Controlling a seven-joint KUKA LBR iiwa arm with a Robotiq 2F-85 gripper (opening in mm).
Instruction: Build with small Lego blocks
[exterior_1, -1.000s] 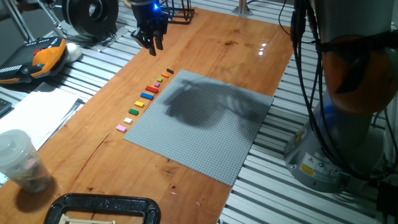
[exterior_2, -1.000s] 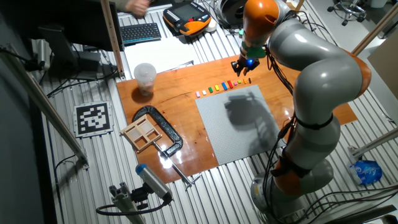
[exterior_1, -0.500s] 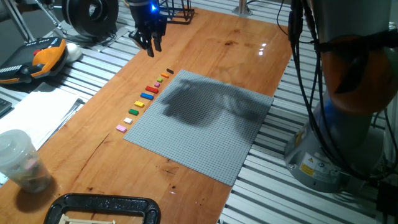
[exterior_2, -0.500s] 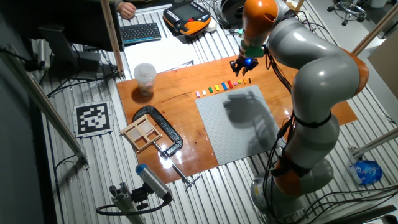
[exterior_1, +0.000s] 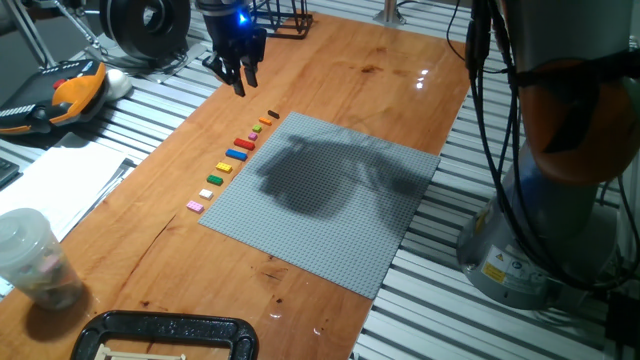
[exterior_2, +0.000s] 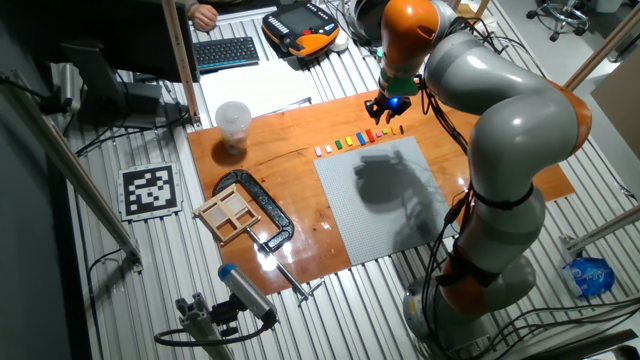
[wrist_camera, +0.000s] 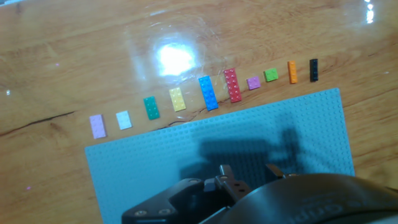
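The small Lego blocks (wrist_camera: 208, 93) lie in a single row on the wooden table, just beyond the edge of the grey baseplate (wrist_camera: 155, 162). From left to right they run pink, white, green, yellow, blue, red, purple, green, orange, dark. The same row of blocks (exterior_1: 238, 154) shows along the left edge of the baseplate (exterior_1: 330, 220), and as blocks (exterior_2: 358, 138) in the other fixed view. My gripper (exterior_1: 240, 86) hovers above the table near the middle of the row. It is open and holds nothing. The gripper (wrist_camera: 247, 172) shows at the bottom of the hand view, and the gripper (exterior_2: 383, 111) is also seen from the other side.
A clear plastic cup (exterior_1: 30, 256) stands at the near left. A black clamp (exterior_1: 165, 335) lies flat on the table beside a wooden tray (exterior_2: 228, 215). An orange pendant (exterior_1: 75, 88) and papers (exterior_1: 60, 185) lie off the table's left side. The arm's base (exterior_2: 480, 280) stands at the right.
My gripper has drifted a little left along the row towards its pink end, still open. Its shadow on the plate shifted with it. The blocks have not moved.
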